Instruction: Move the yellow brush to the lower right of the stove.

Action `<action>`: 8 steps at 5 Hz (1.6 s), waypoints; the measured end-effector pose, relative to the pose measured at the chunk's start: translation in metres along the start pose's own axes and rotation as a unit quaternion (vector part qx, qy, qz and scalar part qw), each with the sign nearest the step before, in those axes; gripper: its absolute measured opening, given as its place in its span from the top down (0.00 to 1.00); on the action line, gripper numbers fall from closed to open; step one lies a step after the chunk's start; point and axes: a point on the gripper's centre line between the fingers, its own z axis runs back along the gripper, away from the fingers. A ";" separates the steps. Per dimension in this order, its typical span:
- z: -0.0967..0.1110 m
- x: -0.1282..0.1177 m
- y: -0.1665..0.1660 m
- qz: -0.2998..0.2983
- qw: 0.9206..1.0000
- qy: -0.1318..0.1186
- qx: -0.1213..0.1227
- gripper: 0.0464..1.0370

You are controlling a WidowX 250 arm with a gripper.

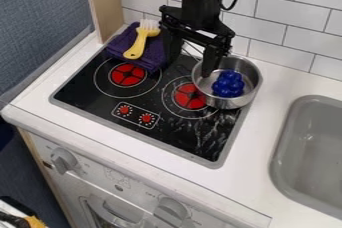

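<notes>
The gripper (192,58) hangs over the back of the stove (87,88), open, with its two fingers apart. Its left finger is just right of the purple cloth, and its right finger comes down at the left rim of the metal pot. The yellow brush (137,44) lies on the folded purple cloth (119,45) at the stove's upper left, its pale bristles toward the wall and its handle toward the front. It is left of the gripper, outside the fingers.
The metal pot (231,103) stands at the stove's upper right with a blue bumpy object (228,84) inside. A grey sink (288,122) is set into the counter at the right. Behind runs a white tiled wall (272,19), with a wooden post (107,4) at the back left.
</notes>
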 end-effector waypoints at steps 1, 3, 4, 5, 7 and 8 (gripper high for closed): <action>-0.012 -0.002 -0.001 -0.003 1.000 0.019 -0.002 0.04; -0.037 0.028 0.067 0.060 0.998 0.021 0.024 0.04; -0.042 0.041 0.098 0.103 0.994 0.005 0.035 0.04; -0.049 0.038 0.121 0.149 0.988 0.006 0.025 0.04; -0.054 0.032 0.147 0.197 0.980 0.005 0.020 0.04; -0.065 0.033 0.148 0.204 0.979 0.020 0.017 0.04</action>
